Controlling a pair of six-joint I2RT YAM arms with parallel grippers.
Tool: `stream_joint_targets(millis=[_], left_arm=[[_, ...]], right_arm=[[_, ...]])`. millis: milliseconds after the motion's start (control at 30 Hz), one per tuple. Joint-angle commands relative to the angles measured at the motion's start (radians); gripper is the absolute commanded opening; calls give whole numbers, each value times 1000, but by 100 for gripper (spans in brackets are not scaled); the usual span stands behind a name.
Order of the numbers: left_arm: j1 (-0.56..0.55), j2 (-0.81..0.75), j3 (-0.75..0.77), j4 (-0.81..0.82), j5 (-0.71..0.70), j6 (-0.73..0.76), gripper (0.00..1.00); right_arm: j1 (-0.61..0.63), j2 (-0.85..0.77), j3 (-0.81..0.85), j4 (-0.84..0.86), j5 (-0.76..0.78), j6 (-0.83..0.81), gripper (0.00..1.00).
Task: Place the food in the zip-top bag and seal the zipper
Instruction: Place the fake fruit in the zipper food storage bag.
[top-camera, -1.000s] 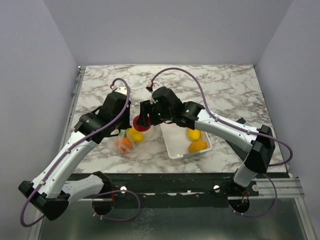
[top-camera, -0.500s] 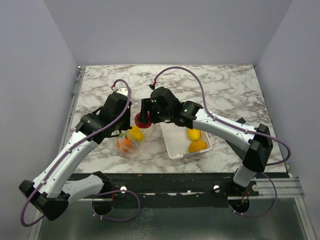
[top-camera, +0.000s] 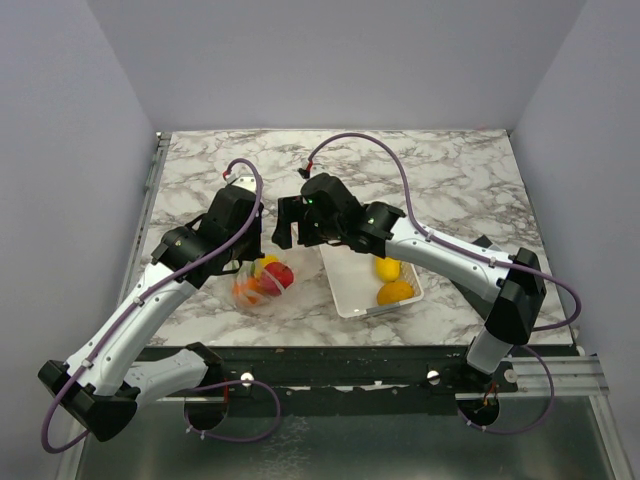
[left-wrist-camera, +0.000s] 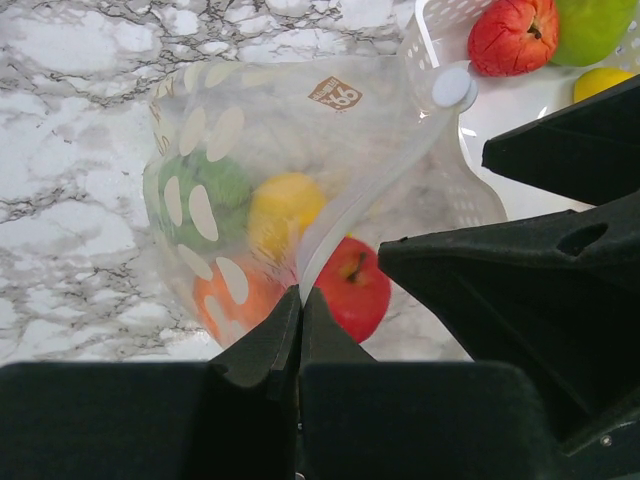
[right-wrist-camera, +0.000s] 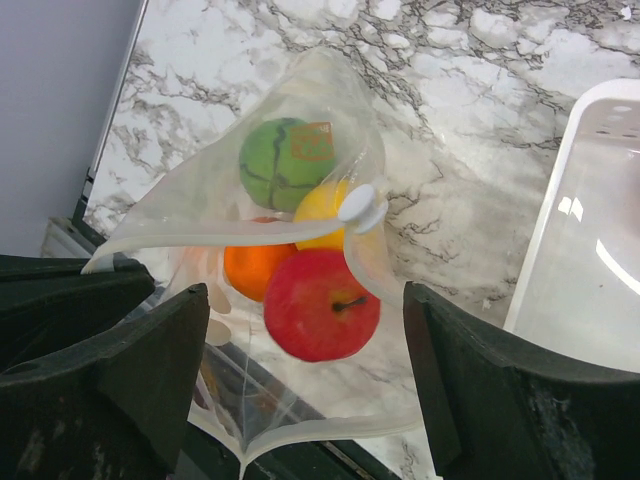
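The zip-top bag (top-camera: 255, 292) lies left of the basket with its mouth open. My left gripper (top-camera: 248, 262) is shut on the zipper (left-wrist-camera: 330, 235) edge (left-wrist-camera: 300, 292) and holds it up. Inside are a red apple (top-camera: 279, 275), an orange fruit (right-wrist-camera: 252, 272), a yellow fruit (right-wrist-camera: 322, 205) and a dark green one (right-wrist-camera: 283, 150). The apple (right-wrist-camera: 322, 305) sits just inside the mouth. My right gripper (top-camera: 292, 232) is open and empty right above the bag's mouth (right-wrist-camera: 305, 290). The white zipper slider (right-wrist-camera: 362, 207) sits at the strip's end.
The white slotted basket (top-camera: 345, 290) stands right of the bag with a yellow fruit (top-camera: 387, 268) and an orange fruit (top-camera: 396, 292) in it. The left wrist view shows a red fruit (left-wrist-camera: 512, 35) and a light green one (left-wrist-camera: 590, 25) in it too.
My right gripper held the red apple over the bag's mouth. It has opened, and the apple now lies inside the bag. The left gripper has kept its hold.
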Motion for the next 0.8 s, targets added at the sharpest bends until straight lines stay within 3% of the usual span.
stream_joint_targets(millis=[0,267,767], left_arm=[[-2,-11,-3,15,18,4,0],[-2,-5,1,14,17,2,0],[-1,10,15,14,19,3,0]], right_arm=[[9,-24,-4,32,-30,-1,84],[9,-109,-39,18,-41,4,83],[9,-248,-248,-22,85,143,75]])
